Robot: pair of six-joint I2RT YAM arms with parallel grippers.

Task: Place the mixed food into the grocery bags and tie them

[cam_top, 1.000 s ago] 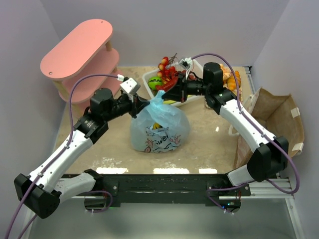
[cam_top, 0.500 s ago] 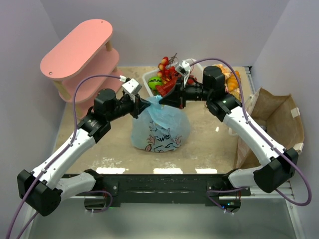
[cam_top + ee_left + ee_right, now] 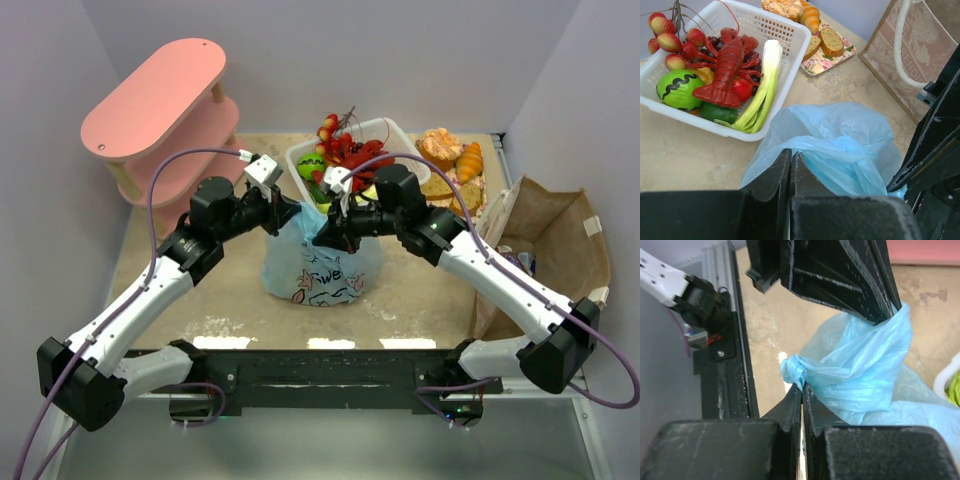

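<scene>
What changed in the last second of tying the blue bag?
The right gripper, shut on a twisted tail of the light-blue bag, swung from beside the white basket toward the near edge, across the bag's top. The left gripper stayed in place, shut on the bag's other ear. Nothing was released; bag body, basket and paper bag did not move.

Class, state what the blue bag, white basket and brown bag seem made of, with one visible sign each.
Blue bag: thin plastic film, translucent, crinkled. White basket: likely moulded rigid plastic, lattice walls. Brown bag: apparently stiff matte paper, stands open with creased sides.
</scene>
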